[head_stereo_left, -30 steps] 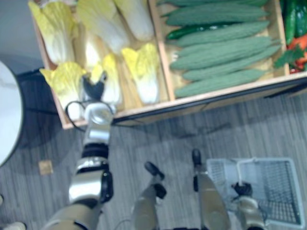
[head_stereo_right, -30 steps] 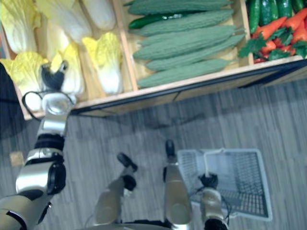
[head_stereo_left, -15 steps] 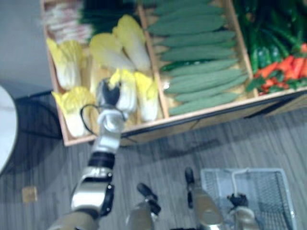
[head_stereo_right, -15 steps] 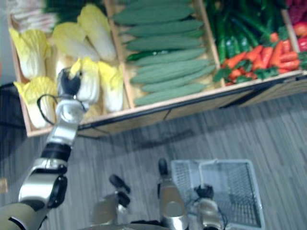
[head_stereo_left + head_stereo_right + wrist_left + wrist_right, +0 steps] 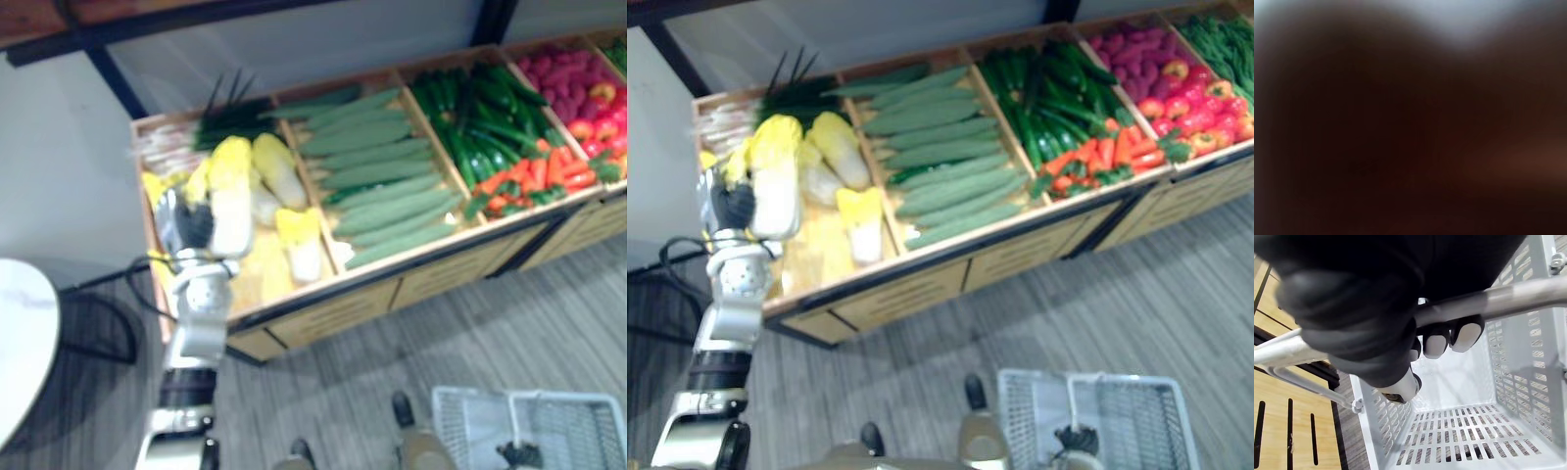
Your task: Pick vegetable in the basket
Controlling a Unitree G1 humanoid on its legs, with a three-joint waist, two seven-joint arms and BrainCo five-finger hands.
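Observation:
My left hand (image 5: 193, 221) reaches into the left compartment of the wooden vegetable stand and is shut on a pale yellow napa cabbage (image 5: 231, 194), which stands raised above the other cabbages (image 5: 298, 241). The left wrist view is dark. My right hand (image 5: 1361, 308) is curled round the metal handle (image 5: 1498, 301) of the white mesh basket (image 5: 1528, 357). The basket (image 5: 1122, 421) hangs low at the right, above the floor, with nothing in it.
Along the stand (image 5: 392, 276) lie long green gourds (image 5: 382, 186), then dark cucumbers (image 5: 480, 108) and red carrots (image 5: 544, 171), with red fruit (image 5: 573, 83) at the far right. Green onions (image 5: 225, 110) lie behind the cabbages. A round white table (image 5: 20, 343) stands at the left.
The camera has swung up, so the stand sits lower in the picture. My left hand has closed on the cabbage and lifted it from the pile. The right hand keeps the basket handle.

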